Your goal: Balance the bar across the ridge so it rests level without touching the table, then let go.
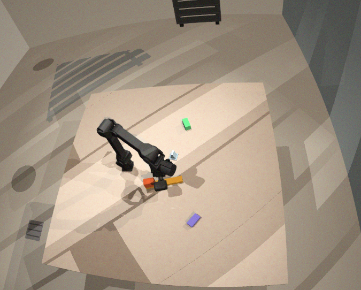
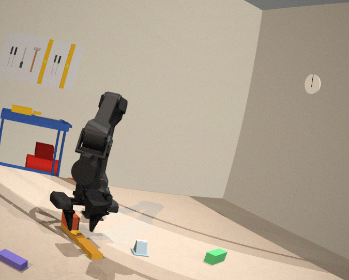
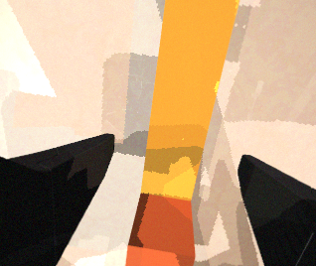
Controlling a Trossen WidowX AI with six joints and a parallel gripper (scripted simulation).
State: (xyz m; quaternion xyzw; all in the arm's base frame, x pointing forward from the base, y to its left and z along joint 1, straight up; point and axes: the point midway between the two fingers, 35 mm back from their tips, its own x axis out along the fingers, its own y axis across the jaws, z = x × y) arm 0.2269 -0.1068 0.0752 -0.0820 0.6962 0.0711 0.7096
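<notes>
Open jaws straddling bar (image 2: 81,239), seemingly not touching, ridge (image 2: 140,248) nearby on table (image 2: 258,259)

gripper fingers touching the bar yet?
Apart. Wrist view: the bar runs between the open fingers, table showing either side.

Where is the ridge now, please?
In the exterior view the pale blue ridge stands on the table, between the yellow bar and the green block.
</notes>
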